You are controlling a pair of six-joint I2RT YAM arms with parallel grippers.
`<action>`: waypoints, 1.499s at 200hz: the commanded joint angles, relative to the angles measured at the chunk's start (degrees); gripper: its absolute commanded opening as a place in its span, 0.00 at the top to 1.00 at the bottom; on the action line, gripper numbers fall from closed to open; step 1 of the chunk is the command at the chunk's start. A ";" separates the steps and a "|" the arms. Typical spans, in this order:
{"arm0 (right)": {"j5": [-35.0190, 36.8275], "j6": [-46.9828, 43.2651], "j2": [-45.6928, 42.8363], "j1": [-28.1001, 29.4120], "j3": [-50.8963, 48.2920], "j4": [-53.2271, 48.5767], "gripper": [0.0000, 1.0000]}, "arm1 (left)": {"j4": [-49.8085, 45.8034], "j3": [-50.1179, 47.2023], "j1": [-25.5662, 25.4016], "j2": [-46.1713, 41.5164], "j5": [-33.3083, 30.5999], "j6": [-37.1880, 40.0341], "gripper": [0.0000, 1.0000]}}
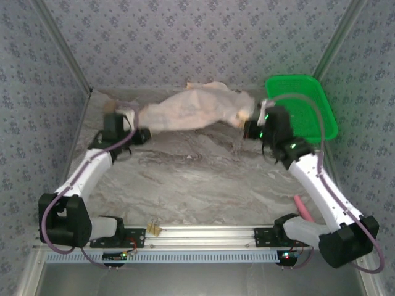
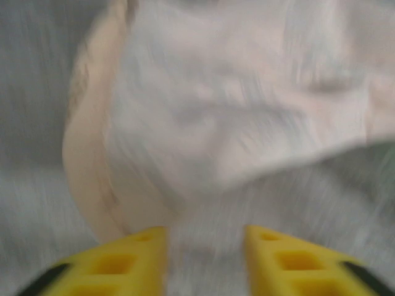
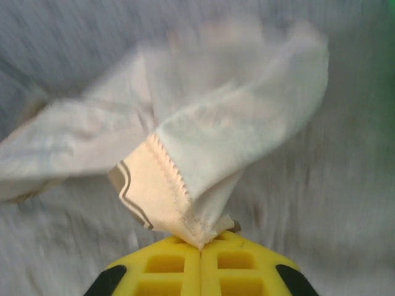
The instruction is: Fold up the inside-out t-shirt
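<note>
The inside-out t-shirt [image 1: 191, 108] hangs bunched across the back of the table, pale cream with a tan edge. In the right wrist view a stitched hem corner of the t-shirt [image 3: 210, 135] is pinched in my right gripper [image 3: 200, 243], whose jaws are shut on it. From above, the right gripper [image 1: 247, 128] holds the cloth's right end up. My left gripper [image 1: 143, 134] sits at the cloth's left end. In the blurred left wrist view the left gripper [image 2: 205, 231] is open, its yellow fingers apart, and the t-shirt [image 2: 203, 111] lies just ahead of them, not between them.
A green plastic basket [image 1: 302, 98] stands at the back right, close behind the right arm. A pink object [image 1: 304, 206] lies near the right arm's base. Patterned walls close in the marbled table [image 1: 197, 179] on three sides.
</note>
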 commanded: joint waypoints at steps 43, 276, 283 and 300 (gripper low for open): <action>0.67 10.02 -6.15 3.82 -16.18 -2.83 0.48 | -6.96 -8.45 -0.17 -7.46 -0.01 -16.02 0.24; 3.92 -3.60 22.11 10.39 6.10 -17.65 1.00 | -9.98 29.50 4.18 31.41 -3.14 0.24 0.98; 3.92 -2.58 20.54 11.41 5.25 -19.92 1.00 | -10.82 27.55 4.18 28.21 -5.50 0.91 0.98; 3.33 0.75 16.78 16.23 0.02 -22.39 1.00 | -12.18 20.80 4.20 21.38 -9.45 -0.03 0.79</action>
